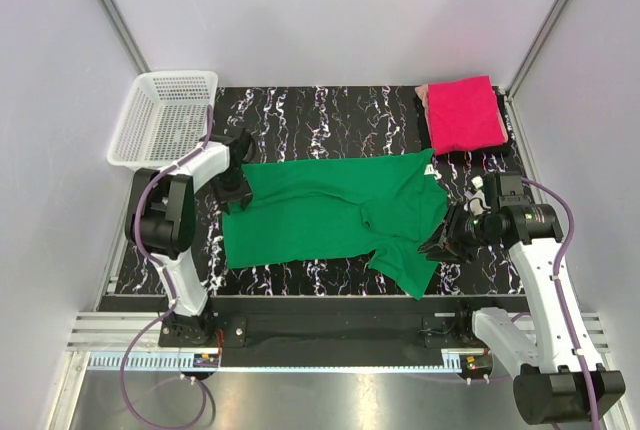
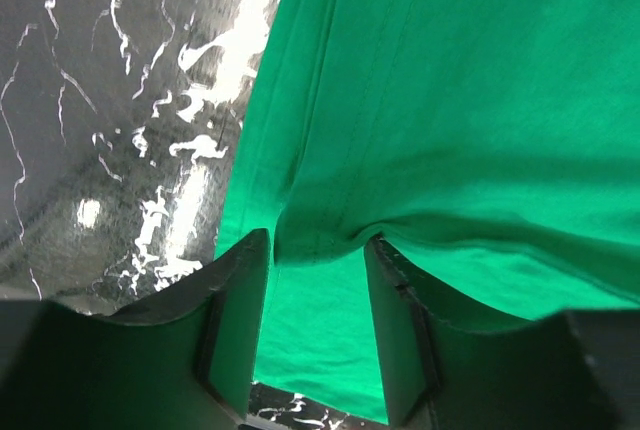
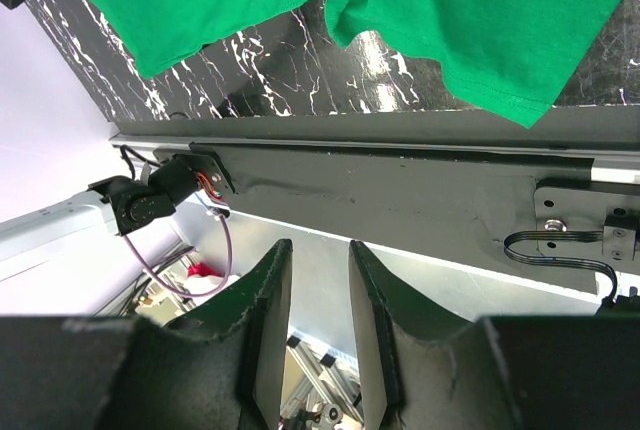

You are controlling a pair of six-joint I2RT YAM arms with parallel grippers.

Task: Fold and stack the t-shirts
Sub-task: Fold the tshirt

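Writing cannot be read anywhere; the green t-shirt point(image 1: 320, 215) carries a small white neck label point(image 1: 428, 168), too small to make out; the shirt lies spread across the middle of the black marbled table point(image 1: 330, 110), one sleeve trailing toward the near edge; the left gripper point(image 2: 320, 245) sits at its left hem, jaws apart astride the cloth edge, not clamped; the right gripper point(image 3: 318, 250) hangs just beside the shirt's right side, jaws narrowly apart and empty; the pink t-shirt point(image 1: 465, 115) lies folded in the far right corner; a white mesh basket point(image 1: 135, 138) stands at the far left.
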